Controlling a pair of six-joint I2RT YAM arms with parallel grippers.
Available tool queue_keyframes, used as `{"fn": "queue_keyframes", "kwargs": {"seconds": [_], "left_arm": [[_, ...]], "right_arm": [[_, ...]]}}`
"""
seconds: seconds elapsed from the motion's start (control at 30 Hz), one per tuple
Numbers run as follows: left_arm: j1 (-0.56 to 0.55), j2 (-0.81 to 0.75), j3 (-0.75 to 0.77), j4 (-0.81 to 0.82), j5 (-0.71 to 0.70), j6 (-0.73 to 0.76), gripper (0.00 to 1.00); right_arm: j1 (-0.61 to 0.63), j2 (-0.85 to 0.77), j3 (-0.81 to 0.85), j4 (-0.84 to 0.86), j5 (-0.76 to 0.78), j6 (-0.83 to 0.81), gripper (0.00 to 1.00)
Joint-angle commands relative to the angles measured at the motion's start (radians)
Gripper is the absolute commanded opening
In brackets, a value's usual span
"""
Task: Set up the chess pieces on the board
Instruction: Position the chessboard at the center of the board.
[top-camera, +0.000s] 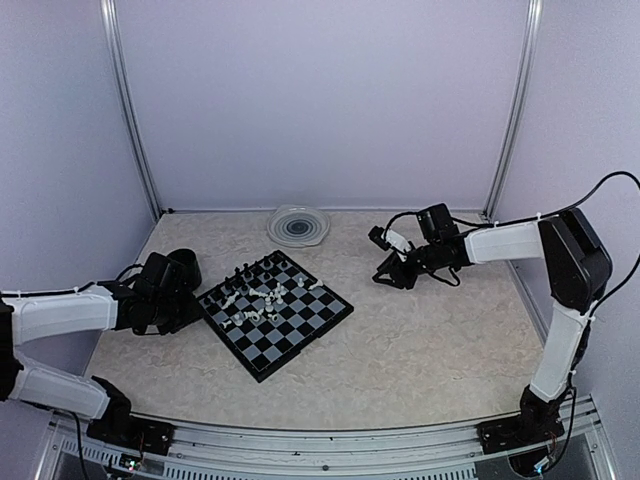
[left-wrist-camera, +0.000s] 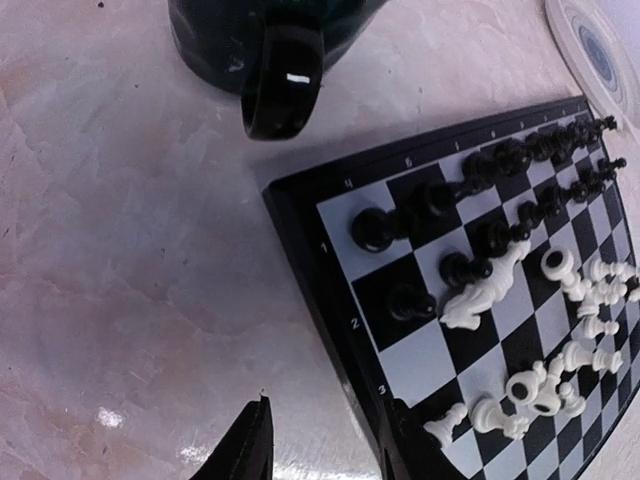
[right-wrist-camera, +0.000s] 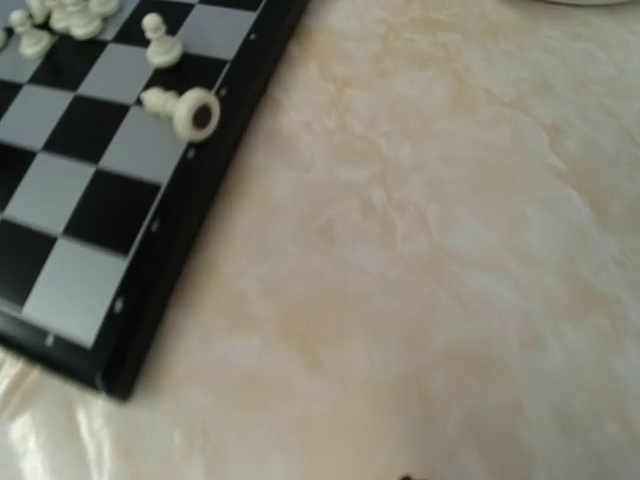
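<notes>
Sorting step: black pieces (left-wrist-camera: 505, 160) stand in rows along one side of the board (top-camera: 285, 345); white pieces (left-wrist-camera: 560, 375) lie jumbled mid-board, several toppled.
Board: angled at the middle of the table (top-camera: 430, 350), between the arms.
Left gripper (top-camera: 185, 305): beside the board's corner, near the black cup (left-wrist-camera: 270, 40); part open, though whether its gap is changing cannot be told.
Right gripper (top-camera: 392, 272): over bare table, off the board; part open.
Next move: likely a fine pinch on a fallen white pawn (right-wrist-camera: 185, 108), then standing it upright on its home row.

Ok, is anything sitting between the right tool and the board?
Nothing visible does. Bare table runs from the right tool to the board; the clear plate sits farther back, off that line.
</notes>
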Motion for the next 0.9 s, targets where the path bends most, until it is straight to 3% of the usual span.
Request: {"fn": "queue_keyframes", "kwargs": {"seconds": [0.0,0.23,0.33,0.5,0.87], "left_arm": [[0.031,-0.009,0.016,0.215,0.035,-0.022,0.39],[0.035,0.161,0.281,0.184,0.072,0.113,0.52],[0.052,0.24,0.399,0.183,0.089,0.142,0.63],[0.099,0.413,0.581,0.188,0.212,0.193,0.73],[0.156,0.82,0.974,-0.006,0.327,0.241,0.77]], "right_arm": [[0.044,0.066,0.059,-0.033,0.021,0.013,0.34],[0.055,0.074,0.047,-0.038,0.009,0.013,0.37],[0.055,0.078,0.045,-0.041,0.004,0.008,0.38],[0.056,0.101,0.06,-0.057,0.006,0.007,0.38],[0.063,0.118,0.071,-0.101,-0.043,-0.01,0.43]]}}
